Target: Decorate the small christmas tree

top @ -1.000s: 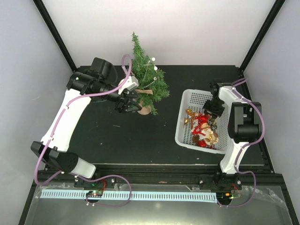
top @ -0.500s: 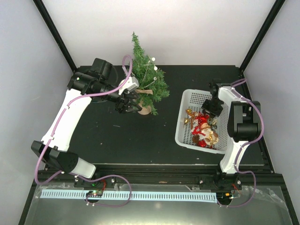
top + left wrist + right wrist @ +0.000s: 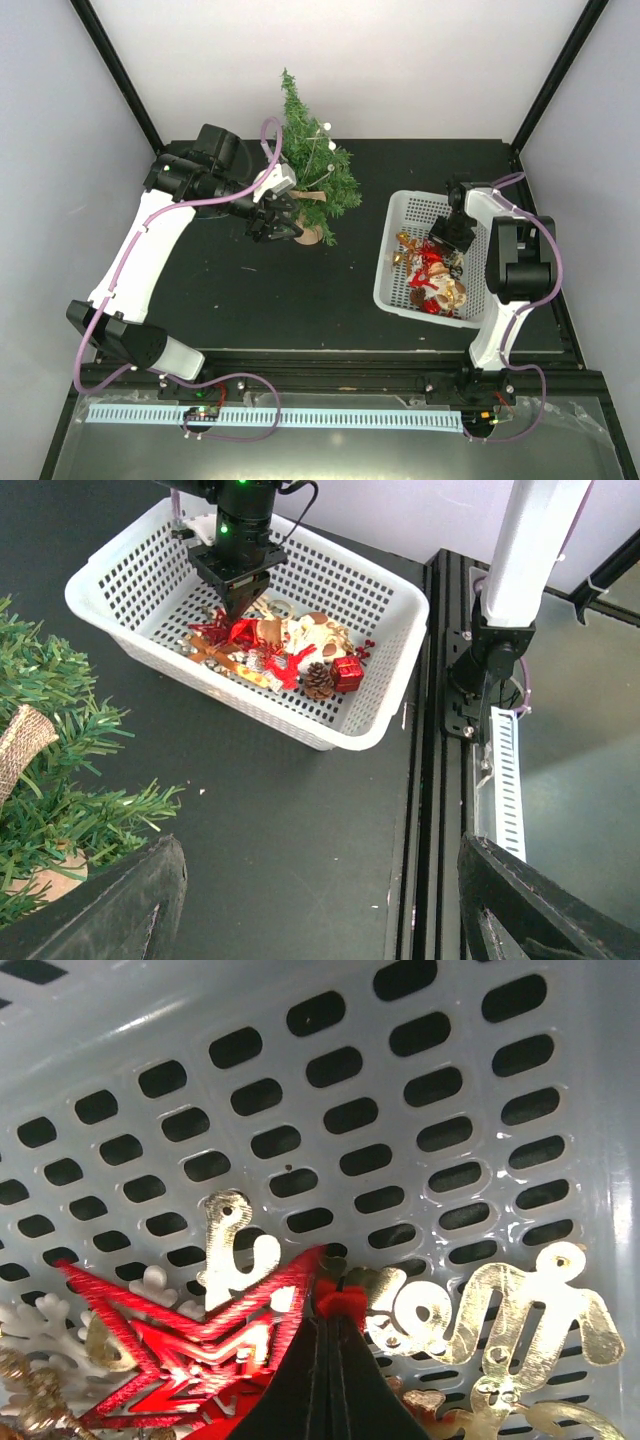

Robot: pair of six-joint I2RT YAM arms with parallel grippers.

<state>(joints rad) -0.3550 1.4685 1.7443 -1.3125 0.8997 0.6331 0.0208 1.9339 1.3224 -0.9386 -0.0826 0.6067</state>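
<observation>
Pick step: right gripper (image 3: 335,1308) looks clamped on red star (image 3: 190,1345) in basket (image 3: 385,675), frame right; next, reopen low in basket; left gripper (image 3: 272,230) apart.

Nothing you can actually read in any of the views, tbh. The closest thing is the gold cut-out ornament (image 3: 480,1315) lying in the white basket (image 3: 330,1070), seen in the right wrist view. Its curly shapes look like they could be script lettering, but I can't make out a word.
</observation>
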